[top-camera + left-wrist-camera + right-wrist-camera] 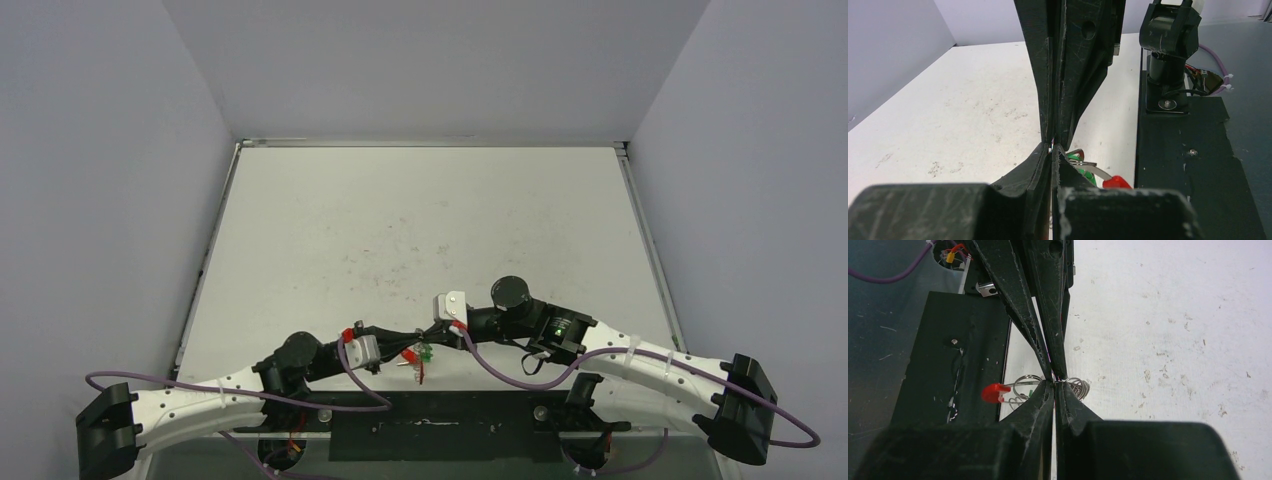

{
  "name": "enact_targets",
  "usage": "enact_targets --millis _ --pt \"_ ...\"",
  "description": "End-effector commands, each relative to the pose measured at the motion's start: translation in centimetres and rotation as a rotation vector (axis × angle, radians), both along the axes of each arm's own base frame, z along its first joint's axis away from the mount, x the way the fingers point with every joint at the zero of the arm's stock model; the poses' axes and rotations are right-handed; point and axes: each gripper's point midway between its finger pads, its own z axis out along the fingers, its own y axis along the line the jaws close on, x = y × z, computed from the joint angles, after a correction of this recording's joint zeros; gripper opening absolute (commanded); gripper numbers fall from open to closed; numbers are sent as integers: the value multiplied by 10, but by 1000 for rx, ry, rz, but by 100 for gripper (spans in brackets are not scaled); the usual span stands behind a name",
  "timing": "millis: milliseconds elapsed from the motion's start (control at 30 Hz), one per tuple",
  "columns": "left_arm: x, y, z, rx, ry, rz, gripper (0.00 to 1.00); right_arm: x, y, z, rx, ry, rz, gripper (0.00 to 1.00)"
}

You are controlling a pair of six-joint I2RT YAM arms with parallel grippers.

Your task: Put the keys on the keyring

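The left gripper (1052,150) has its jaws pressed together, and their tips pinch the thin silvery wire of the keyring (1079,388). The right gripper (1054,382) comes in from the opposite side, its jaws also pressed together. Its tips meet the left ones at the same spot. I cannot tell whether wire or key lies between them.

There is one keyring, held up at that meeting point just over the far edge of the black base plate (1188,165). A tight coil of wire sits on the side away from the plate. Open loops and two red pieces (994,392) hang on the plate side, one of them nearer the plate.

Of the keys (1077,167), one small green patch shows, tucked against the wire right beside the fingertips and just off the plate's far edge, with a red piece on a silvery shaft beside it.

Two arms, the left arm (200,395) and the right arm (640,355), are white with black joints. They rise from either end of the plate and bend inward, and each trails one purple cable (500,365).

Beyond the plate lies the white table (420,230), matt and flecked with small brownish scuffs. Plain pale grey walls (100,200) close it in on three sides.
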Motion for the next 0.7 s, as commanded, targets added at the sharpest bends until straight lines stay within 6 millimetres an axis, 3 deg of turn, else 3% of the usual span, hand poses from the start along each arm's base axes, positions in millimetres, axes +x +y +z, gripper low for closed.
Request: enact_targets --millis 0,100,200,333,667 --pt "-6 -1 30 -93 -39 -30 0 6 3 16 41 -44 -5 0" --pt "-4 1 31 -84 -39 -15 0 6 -2 17 10 -47 -15 0" --pt "1 4 24 -23 -23 18 20 9 -6 20 -48 -39 -30 0" --pt "7 9 18 64 -12 59 29 13 -11 17 -175 12 -61 0" --pt "14 6 8 180 15 78 33 21 -16 4 -453 152 -137 0"
